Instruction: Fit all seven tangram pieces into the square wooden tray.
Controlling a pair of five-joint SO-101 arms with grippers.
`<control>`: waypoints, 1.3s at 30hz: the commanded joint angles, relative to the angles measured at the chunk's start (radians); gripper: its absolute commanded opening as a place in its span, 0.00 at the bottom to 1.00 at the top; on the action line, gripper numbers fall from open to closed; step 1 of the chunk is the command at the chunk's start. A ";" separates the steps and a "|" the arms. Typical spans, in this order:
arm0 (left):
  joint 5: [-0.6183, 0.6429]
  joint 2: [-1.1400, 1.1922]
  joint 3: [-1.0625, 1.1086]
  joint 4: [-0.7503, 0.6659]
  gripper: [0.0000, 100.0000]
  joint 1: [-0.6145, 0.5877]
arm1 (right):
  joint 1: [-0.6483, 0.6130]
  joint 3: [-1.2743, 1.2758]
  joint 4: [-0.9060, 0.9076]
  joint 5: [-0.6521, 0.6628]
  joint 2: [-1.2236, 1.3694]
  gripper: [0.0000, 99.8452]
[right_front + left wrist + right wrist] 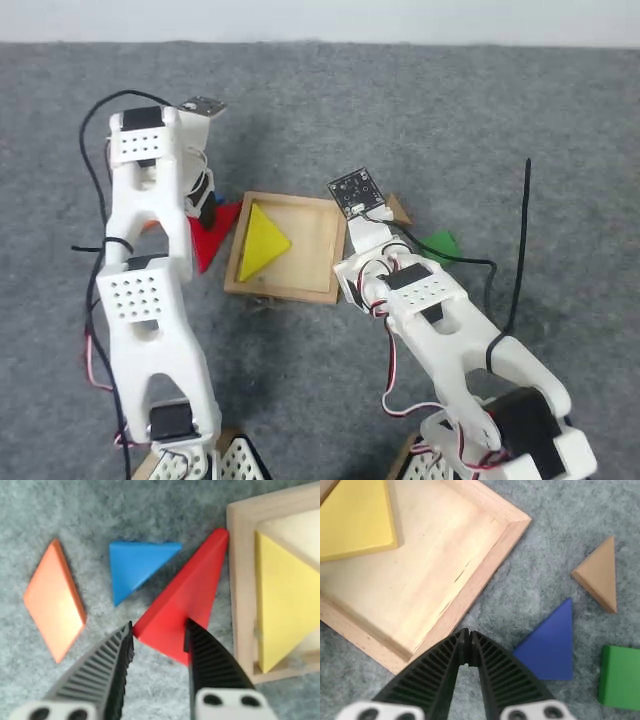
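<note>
Resting on grey felt (330, 110): tray (312, 245).

Yellow triangle (262, 242) flat inside square wooden tray (305, 250); red triangle (212, 238) flat just outside tray's edge.

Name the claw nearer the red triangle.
Left. The left claw is closed on a corner of the red triangle; the right claw is shut across the tray, by the dark blue triangle.

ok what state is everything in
wooden tray, one piece in
yellow triangle, in tray
red triangle, on mat, gripped
left claw, closed on red triangle's corner
right claw, shut, empty
light blue triangle, on mat
orange parallelogram, on mat
tan triangle, on mat
dark blue triangle, on mat
green piece, on mat
</note>
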 commanded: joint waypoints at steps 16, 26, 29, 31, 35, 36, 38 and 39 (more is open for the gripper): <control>-0.043 -0.057 0.154 0.029 0.13 0.121 | 0.024 -0.014 -0.016 -0.002 -0.016 0.01; -0.041 -0.058 0.154 0.029 0.13 0.167 | 0.024 -0.009 -0.007 -0.002 -0.051 0.01; -0.041 -0.058 0.154 0.029 0.13 0.170 | 0.035 0.008 -0.015 -0.003 -0.082 0.01; -0.043 -0.058 0.154 0.029 0.13 0.170 | 0.044 0.011 -0.016 -0.005 -0.094 0.01; -0.043 -0.058 0.154 0.029 0.13 0.170 | 0.045 0.011 -0.015 -0.008 -0.096 0.01; -0.043 -0.058 0.154 0.029 0.13 0.170 | 0.045 0.011 -0.010 -0.008 -0.102 0.01; -0.044 -0.058 0.154 0.029 0.13 0.172 | 0.054 0.011 -0.007 -0.011 -0.104 0.01; -0.044 -0.058 0.154 0.029 0.13 0.175 | 0.064 0.011 -0.012 -0.025 -0.104 0.01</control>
